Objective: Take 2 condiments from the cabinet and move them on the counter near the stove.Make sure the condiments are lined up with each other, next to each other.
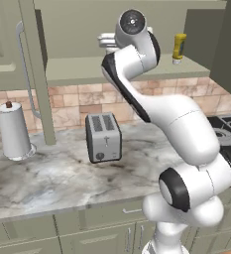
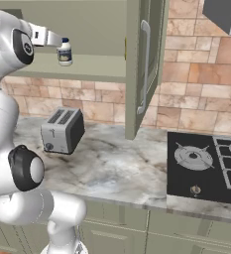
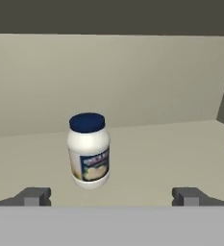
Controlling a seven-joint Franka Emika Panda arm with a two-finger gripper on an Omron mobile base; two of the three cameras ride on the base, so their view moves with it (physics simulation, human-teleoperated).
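Arm reaches up to the cabinet (image 1: 112, 69), end effector (image 3: 111, 196) spread wide before the jar (image 3: 88, 150); yellow bottle (image 1: 178, 48) stands alongside.

The cabinet shelf (image 3: 147, 149) carries the upright white jar (image 3: 88, 150) and the yellow bottle (image 1: 178, 48), well apart; the marble counter (image 1: 52, 181) carries the toaster (image 1: 103, 137) and paper-towel roll (image 1: 14, 131)

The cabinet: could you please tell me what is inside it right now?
On the cabinet shelf stand a white jar with a blue lid and, farther right, a yellow squeeze bottle. The arm hides part of the shelf in the left base view.
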